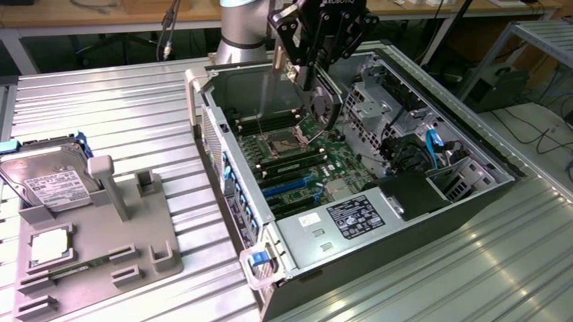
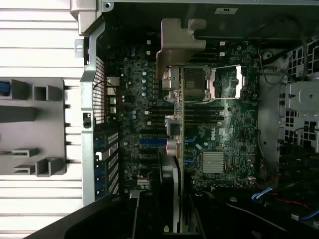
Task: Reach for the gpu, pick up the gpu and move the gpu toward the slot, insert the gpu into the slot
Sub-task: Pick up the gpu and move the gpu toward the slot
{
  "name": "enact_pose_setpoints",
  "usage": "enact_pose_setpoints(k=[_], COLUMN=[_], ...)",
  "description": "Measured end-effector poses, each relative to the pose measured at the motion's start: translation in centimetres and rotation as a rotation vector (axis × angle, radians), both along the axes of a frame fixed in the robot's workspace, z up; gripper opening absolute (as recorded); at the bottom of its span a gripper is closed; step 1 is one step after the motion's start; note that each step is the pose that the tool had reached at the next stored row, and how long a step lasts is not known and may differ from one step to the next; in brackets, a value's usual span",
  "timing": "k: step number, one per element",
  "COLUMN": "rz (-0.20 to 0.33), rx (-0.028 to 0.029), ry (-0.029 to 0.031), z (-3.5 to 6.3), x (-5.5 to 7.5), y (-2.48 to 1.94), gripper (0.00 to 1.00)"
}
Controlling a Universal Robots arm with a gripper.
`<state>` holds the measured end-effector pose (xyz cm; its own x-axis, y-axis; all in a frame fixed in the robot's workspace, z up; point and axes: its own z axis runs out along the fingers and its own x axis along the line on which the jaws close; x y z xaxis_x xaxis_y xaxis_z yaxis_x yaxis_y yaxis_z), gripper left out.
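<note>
- Sitting nearest in the exterior view, a grey moulded holder (image 1: 94,225) with blocky upright posts rests on the ribbed, shiny metal table (image 1: 134,94); a silver boxy hard drive (image 1: 49,181) sits tilted at its far end and a small square silver processor chip (image 1: 51,247) lies flat in a pocket
- Just beyond, toward the exterior view's right, an open computer case (image 1: 211,127) lies on its side, its rear wall of perforated sheet metal, with a plain grey metal box (image 1: 349,216) bearing a dark label in the near corner
- Inside lies the green motherboard (image 1: 339,157), crowded with small parts; the slot (image 1: 288,185) is a long narrow blue plastic strip beside black ones, with the black memory slots (image 1: 296,161) and the square silver processor socket (image 1: 282,142) farther back
- Above the board the black claw (image 2: 175,215) is closed partway, its two dark fingers pinching the gpu (image 2: 174,130) by its upper edge
- The gpu hangs directly below the claw, a thin flat card seen edge-on in the wrist view, with its dull silver L-shaped bracket (image 2: 174,47) at one end
- The card is not seated in the slot; in the exterior view its lower end is over the board near the processor socket, and the slot lies nearer the camera, apart from it
- Farthest back stand the round silver-grey arm (image 1: 241,27) and the wooden benches (image 1: 90,13)
</note>
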<state>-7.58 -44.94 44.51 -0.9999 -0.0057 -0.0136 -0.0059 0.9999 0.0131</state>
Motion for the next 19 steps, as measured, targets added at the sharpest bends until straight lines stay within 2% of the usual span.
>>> enact_pose_setpoints(k=[19], rz=[0.001], rx=[-0.0009], ry=[0.0000], z=[-0.03], x=[2.5], y=[0.00], gripper=[0.27])
